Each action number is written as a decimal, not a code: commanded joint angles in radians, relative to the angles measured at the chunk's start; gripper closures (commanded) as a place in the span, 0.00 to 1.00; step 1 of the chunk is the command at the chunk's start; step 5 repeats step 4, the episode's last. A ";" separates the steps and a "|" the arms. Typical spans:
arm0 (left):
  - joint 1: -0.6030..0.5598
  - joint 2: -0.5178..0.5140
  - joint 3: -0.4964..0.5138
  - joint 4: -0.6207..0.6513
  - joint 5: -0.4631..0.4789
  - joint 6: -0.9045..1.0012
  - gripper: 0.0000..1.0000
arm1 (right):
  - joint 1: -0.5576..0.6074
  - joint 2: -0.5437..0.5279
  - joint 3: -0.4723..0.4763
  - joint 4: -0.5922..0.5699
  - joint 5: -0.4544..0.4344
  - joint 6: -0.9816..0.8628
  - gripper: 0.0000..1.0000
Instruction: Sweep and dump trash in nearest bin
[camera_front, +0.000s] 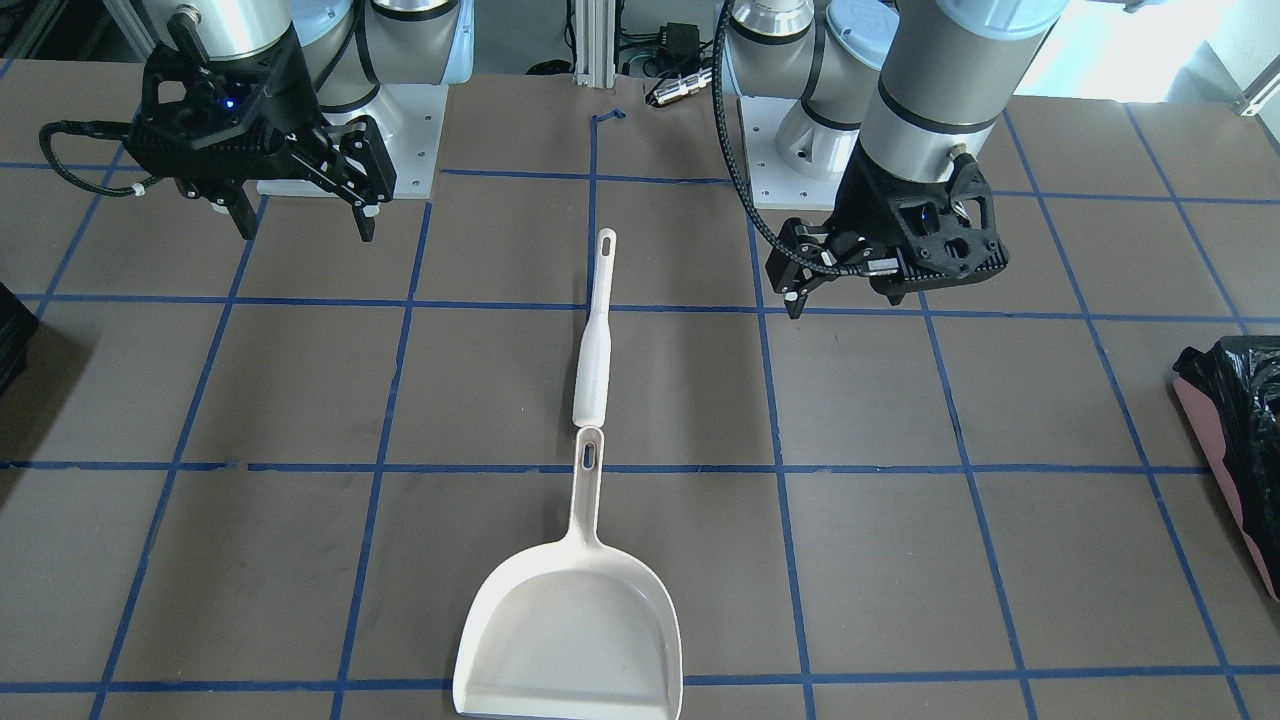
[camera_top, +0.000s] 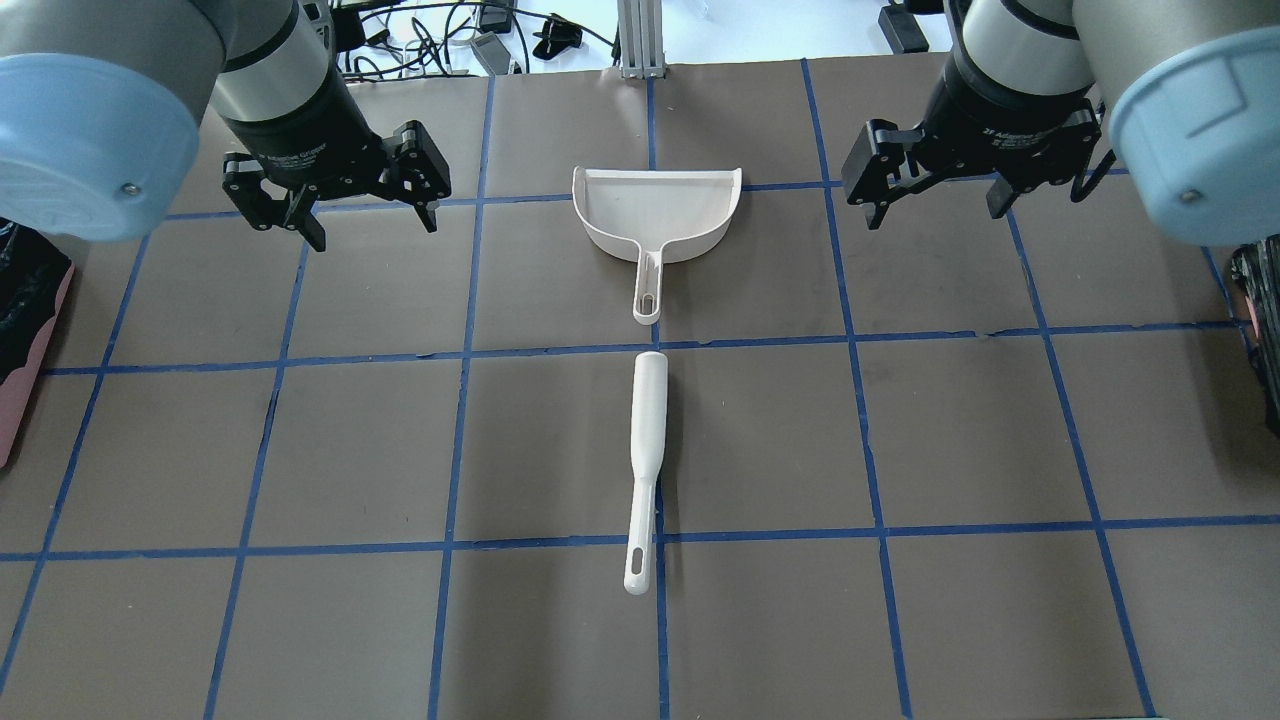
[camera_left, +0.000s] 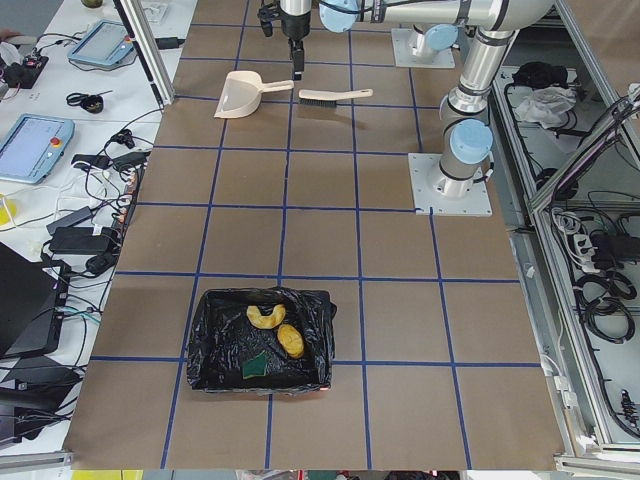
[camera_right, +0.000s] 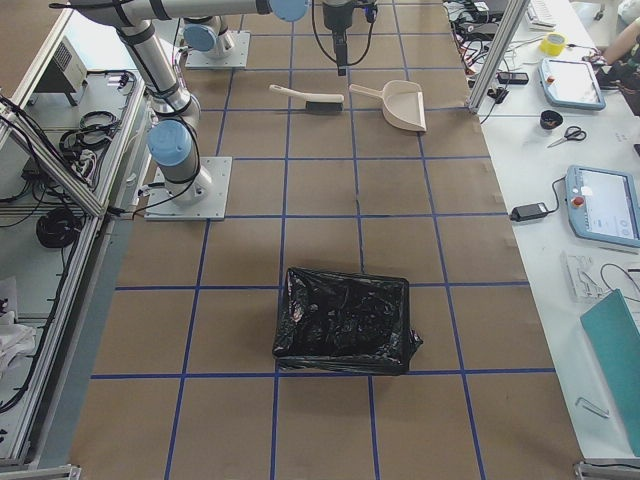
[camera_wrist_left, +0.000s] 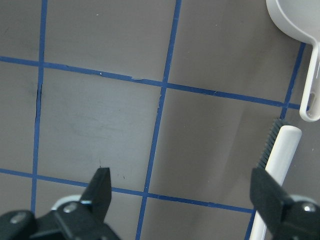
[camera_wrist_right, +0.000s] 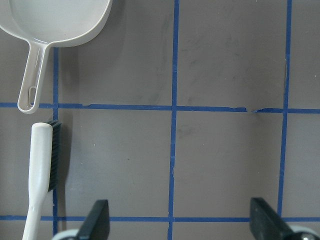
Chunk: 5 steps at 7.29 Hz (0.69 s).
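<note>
Found bin (camera_left: 205, 340) nearest in left-end view, at left end of table (camera_left: 320, 240), black liner crinkled. Logged trash (camera_left: 289, 342) inside: curved tan piece (camera_left: 265, 316), round brown lump (camera_left: 293, 338), wedge (camera_left: 254, 366). Noted dustpan (camera_front: 570, 630) and brush (camera_front: 595, 340) end to end mid-table, pan toward operators' edge. Recorded left gripper (camera_top: 374, 230) and right gripper (camera_top: 936, 214) both released, empty, raised above table. Saw second dark container (camera_right: 345, 320) at right end.

Glossy, crinkled plastic bin liner (camera_left: 210, 340); smooth plastic dustpan (camera_top: 655, 215)
</note>
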 joint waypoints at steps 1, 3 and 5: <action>-0.001 0.000 -0.010 -0.002 0.003 0.009 0.00 | 0.000 0.000 0.000 0.000 0.000 0.000 0.00; 0.013 0.006 -0.018 -0.002 0.004 0.027 0.00 | 0.000 0.000 0.000 0.000 0.000 0.000 0.00; 0.013 0.008 -0.019 -0.005 0.004 0.035 0.00 | 0.000 0.000 0.000 0.000 0.000 0.000 0.00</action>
